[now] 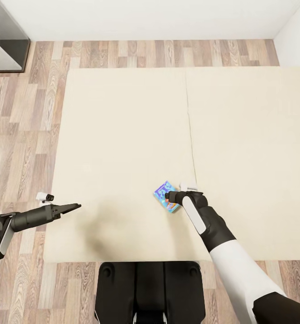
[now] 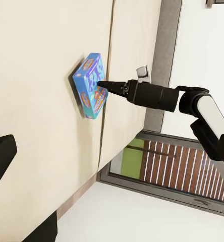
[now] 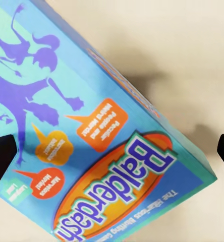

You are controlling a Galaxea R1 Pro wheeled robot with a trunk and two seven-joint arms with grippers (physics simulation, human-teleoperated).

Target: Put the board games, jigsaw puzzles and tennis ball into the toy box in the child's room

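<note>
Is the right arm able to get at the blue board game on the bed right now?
Probably yes. The right gripper already sits at the blue board game on the bed, with nothing lying between them or around the box.

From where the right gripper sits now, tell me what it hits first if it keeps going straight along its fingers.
The blue board game on the bed. The right gripper points at it, its fingertips spread at either side in the right wrist view. Contact cannot be told.

Wood-plank floor [image 1: 19, 117], white wall [image 1: 145, 18], dark-grey furniture [image 1: 6, 40] in the corner.
</note>
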